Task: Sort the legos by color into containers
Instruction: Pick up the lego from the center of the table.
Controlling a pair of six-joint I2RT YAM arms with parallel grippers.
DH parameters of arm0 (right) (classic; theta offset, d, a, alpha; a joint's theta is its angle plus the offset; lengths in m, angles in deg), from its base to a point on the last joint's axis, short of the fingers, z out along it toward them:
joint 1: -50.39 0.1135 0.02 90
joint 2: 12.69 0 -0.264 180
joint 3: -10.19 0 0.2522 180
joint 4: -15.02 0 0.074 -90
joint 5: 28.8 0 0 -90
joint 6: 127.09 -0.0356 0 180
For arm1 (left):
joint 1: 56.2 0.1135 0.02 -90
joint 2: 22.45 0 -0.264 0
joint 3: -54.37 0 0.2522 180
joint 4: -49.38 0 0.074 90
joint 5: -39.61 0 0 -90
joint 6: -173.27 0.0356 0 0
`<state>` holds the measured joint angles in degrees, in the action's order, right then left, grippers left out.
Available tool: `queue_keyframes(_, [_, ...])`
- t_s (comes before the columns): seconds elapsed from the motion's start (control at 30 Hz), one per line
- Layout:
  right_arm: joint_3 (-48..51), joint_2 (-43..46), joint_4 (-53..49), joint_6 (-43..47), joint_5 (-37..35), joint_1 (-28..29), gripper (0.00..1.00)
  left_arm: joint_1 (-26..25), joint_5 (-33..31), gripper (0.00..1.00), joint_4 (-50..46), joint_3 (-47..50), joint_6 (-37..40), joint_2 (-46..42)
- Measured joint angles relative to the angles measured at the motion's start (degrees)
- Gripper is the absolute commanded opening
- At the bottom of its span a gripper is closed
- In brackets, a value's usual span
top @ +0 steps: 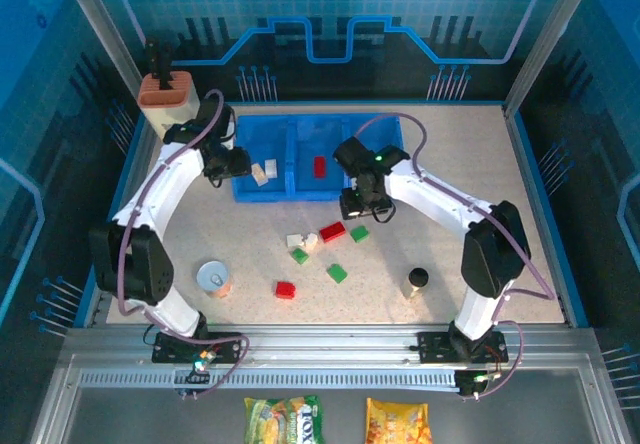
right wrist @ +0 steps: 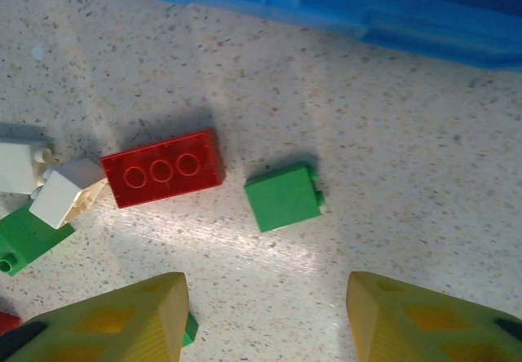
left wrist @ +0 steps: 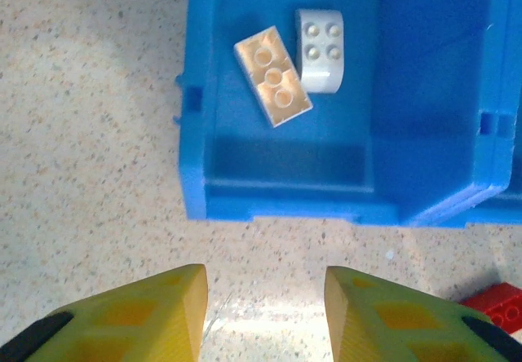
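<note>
From the top camera we get the whole layout. The shallow translucent blue plastic tray (top: 290, 192) sits at the far middle of the table. The left gripper (top: 228, 164) is just off its left end and the right gripper (top: 365, 204) is by its near right corner. A small red brick (top: 319, 166) lies in the middle compartment.

The left wrist camera sharpens what the top one blurs: a cream rectangular brick (left wrist: 273, 77) and a pale grey curved-top brick (left wrist: 320, 50), touching, the cream one upside down and the grey one studs up, in the left compartment. The cream one's long axis runs diagonally, upper left to lower right in that view. The left yellow fingers (left wrist: 147, 317) are apart with nothing between them, over bare table just short of the tray wall.

The right wrist camera gives us a long red brick (right wrist: 163, 168), upside down, lying nearly left-right with its right end tipped slightly up. A green square brick (right wrist: 283, 196) lies just beside it on its side, with a stud poking right. A couple of white bricks (right wrist: 61, 191) sit at the red one's left end. The right fingers (right wrist: 122, 321) are spread too, gripping nothing.

The surface is a speckled beige tabletop (top: 480, 164) ringed by blue circuit-print panels (top: 420, 24). We also spot a round tin can (top: 212, 277), a small dark-capped bottle (top: 417, 281), and a beige block with an orange top (top: 165, 99) in the far left corner.
</note>
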<state>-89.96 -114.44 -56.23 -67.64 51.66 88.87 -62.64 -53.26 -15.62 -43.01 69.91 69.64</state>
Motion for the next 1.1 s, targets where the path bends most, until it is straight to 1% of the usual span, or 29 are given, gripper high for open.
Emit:
queue_keyframes(0.27, [-1.62,-5.2,1.9,1.55,-0.07,4.26,0.66,3.19,0.46,0.44,0.57,7.82,0.76,-6.05])
queue_keyframes(0.43, [-3.19,-9.51,2.38,2.71,-0.26,5.88,0.74,4.31,0.98,0.43,1.75,12.07,1.75,-7.28])
queue_keyframes(0.6, [-3.74,-12.61,2.78,3.52,-0.48,6.43,0.79,4.52,1.31,0.43,3.3,13.07,1.99,-7.39])
queue_keyframes(1.1, [-7.19,-17.9,3.93,3.72,0.44,6.51,0.83,5.01,2.73,0.43,5.11,13.6,3.04,-7.39])
